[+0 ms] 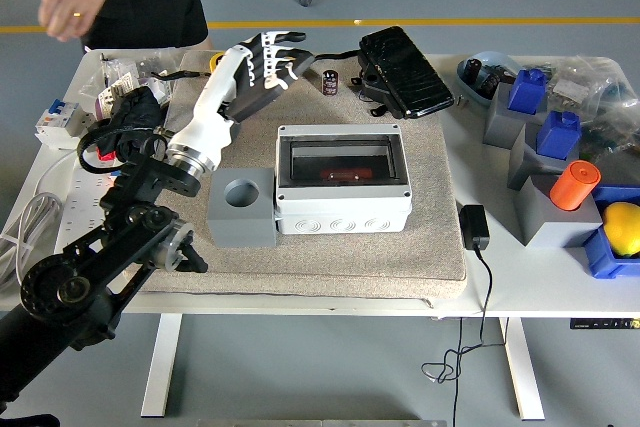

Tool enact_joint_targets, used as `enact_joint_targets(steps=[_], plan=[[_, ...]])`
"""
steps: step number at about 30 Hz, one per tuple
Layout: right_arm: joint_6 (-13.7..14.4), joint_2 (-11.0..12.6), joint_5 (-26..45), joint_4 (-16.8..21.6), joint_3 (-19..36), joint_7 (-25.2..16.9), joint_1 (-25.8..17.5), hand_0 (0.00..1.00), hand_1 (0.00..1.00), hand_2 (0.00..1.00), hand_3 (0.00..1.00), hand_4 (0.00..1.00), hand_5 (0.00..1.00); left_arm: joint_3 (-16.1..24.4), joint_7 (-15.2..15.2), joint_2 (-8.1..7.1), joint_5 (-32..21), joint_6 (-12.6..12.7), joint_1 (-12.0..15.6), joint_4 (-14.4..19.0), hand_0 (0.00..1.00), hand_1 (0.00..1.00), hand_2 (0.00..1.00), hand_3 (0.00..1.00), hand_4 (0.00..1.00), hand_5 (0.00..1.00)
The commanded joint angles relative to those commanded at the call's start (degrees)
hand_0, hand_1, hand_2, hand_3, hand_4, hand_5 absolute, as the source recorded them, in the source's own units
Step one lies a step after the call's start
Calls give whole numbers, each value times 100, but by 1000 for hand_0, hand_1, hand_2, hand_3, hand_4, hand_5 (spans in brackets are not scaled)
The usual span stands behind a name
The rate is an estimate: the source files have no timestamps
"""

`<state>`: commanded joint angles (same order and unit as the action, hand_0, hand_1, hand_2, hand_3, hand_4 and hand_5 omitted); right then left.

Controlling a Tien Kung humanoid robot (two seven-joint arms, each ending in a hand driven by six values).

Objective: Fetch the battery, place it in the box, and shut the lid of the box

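Behind rectangular grey plastic box (343, 180), small dark cylindrical battery (330, 82) standing upright; box's clear lid lying shut; left hand (262, 67) hovering, fingers spread, empty.

Count: 1 box (343, 179), lid shut. 1 battery (330, 82). 4 grey blocks (241, 209). 1 mat (440, 237). 2 blue blocks (528, 90) (559, 132). 1 orange cylinder (575, 185). 1 power strip (85, 209).
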<state>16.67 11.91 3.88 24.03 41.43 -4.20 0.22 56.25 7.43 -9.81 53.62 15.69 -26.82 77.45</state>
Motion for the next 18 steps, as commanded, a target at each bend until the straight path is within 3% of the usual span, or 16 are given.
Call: enact_joint_targets(steps=[5, 8, 18], plan=[[-21, -13, 43, -31, -24, 15, 49, 609, 631, 637, 571, 975, 558, 701, -31, -125, -1228, -482, 252, -123, 646, 650, 637, 687, 998, 605], [-18, -17, 43, -23, -30, -1, 78, 609, 632, 637, 572, 976, 558, 1015, -27, -182, -1761, -607, 302, -145, 650, 649, 639, 685, 998, 599], [-10, -8, 71, -23, -49, -24, 149, 607, 632, 637, 572, 976, 558, 1575, -175, -426, -1656, -813, 446, -138, 650, 658, 638, 670, 998, 581]])
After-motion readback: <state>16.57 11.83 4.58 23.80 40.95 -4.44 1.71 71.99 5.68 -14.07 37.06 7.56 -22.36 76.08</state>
